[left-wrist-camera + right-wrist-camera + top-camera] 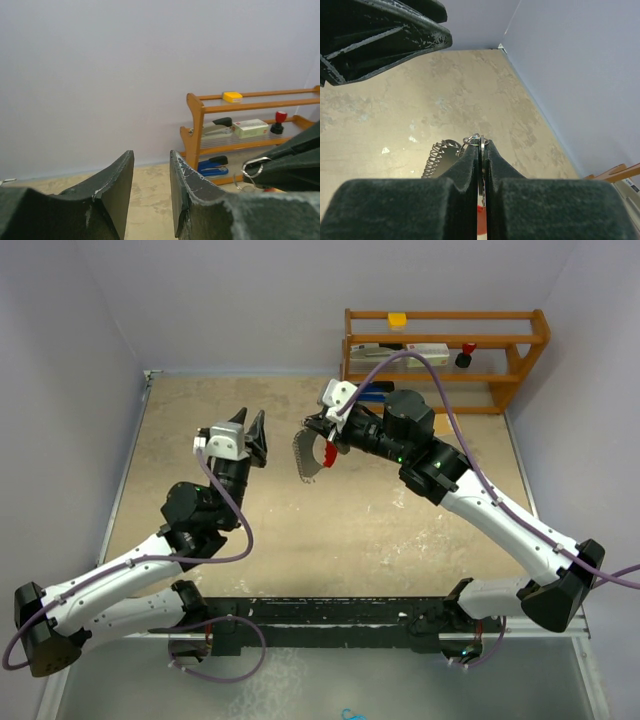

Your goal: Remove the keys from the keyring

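My right claw (318, 435) is clamped tight on the keyring (304, 458), which dangles from its tips. The silvery ridged arc curves out toward my other arm, and the red strip sits on the side nearer the right wrist. My left claw (252, 426) is empty, fingers apart, with the ring near it, off its right fingertip across a short gap. I can't pick out the keys themselves. I judge the free left arm should cross rightward to reach them
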### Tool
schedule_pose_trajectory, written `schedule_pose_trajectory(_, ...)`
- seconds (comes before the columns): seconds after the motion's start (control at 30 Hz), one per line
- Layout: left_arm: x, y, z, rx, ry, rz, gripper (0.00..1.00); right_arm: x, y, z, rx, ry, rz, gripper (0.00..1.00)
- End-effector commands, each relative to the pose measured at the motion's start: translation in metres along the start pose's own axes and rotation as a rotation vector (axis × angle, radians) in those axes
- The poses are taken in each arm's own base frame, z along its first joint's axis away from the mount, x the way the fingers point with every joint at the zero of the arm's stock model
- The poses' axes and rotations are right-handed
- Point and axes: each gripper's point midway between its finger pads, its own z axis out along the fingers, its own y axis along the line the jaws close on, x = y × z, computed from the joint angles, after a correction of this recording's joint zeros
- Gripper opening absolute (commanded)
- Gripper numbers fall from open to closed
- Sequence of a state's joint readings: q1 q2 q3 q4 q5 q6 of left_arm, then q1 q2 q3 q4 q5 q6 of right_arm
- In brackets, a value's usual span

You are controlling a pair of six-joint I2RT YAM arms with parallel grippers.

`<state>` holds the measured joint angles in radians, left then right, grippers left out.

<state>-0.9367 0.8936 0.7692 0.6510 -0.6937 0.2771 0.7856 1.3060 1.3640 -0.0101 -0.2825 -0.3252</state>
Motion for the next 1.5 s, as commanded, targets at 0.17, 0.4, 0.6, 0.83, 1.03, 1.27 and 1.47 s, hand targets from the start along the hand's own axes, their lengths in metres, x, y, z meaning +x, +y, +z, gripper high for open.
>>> schedule_pose_trajectory(0.17, -0.014, -0.063, -0.012, 0.365, -0.045, -0.066, 0.30, -0.056, -0.013, -0.008, 0.036, -0.147, -0.043, 0.00)
schedule_pose_trajectory(0.4, -0.016, -0.082, -0.021, 0.469, -0.076, -0.129, 0.29, -0.061, -0.015, -0.004, 0.039, -0.168, -0.039, 0.00)
schedule_pose_trajectory(0.6, -0.022, -0.091, -0.028, 0.532, -0.096, -0.161, 0.25, -0.058, -0.022, -0.004, 0.079, -0.154, -0.037, 0.00)
schedule_pose_trajectory(0.83, -0.009, -0.083, -0.024, 0.469, -0.086, -0.138, 0.24, -0.055, -0.043, -0.002, 0.190, -0.058, -0.044, 0.00)
schedule_pose_trajectory(1.03, -0.001, -0.064, -0.016, 0.354, -0.054, -0.105, 0.22, -0.025, -0.087, -0.009, 0.436, 0.281, -0.024, 0.00)
schedule_pose_trajectory(1.27, 0.015, -0.055, -0.005, 0.255, -0.023, -0.088, 0.21, -0.015, -0.091, -0.025, 0.600, 0.552, -0.063, 0.00)
schedule_pose_trajectory(1.47, 0.010, -0.063, 0.000, 0.264, -0.091, -0.103, 0.22, -0.011, -0.081, -0.013, 0.605, 0.579, -0.076, 0.00)
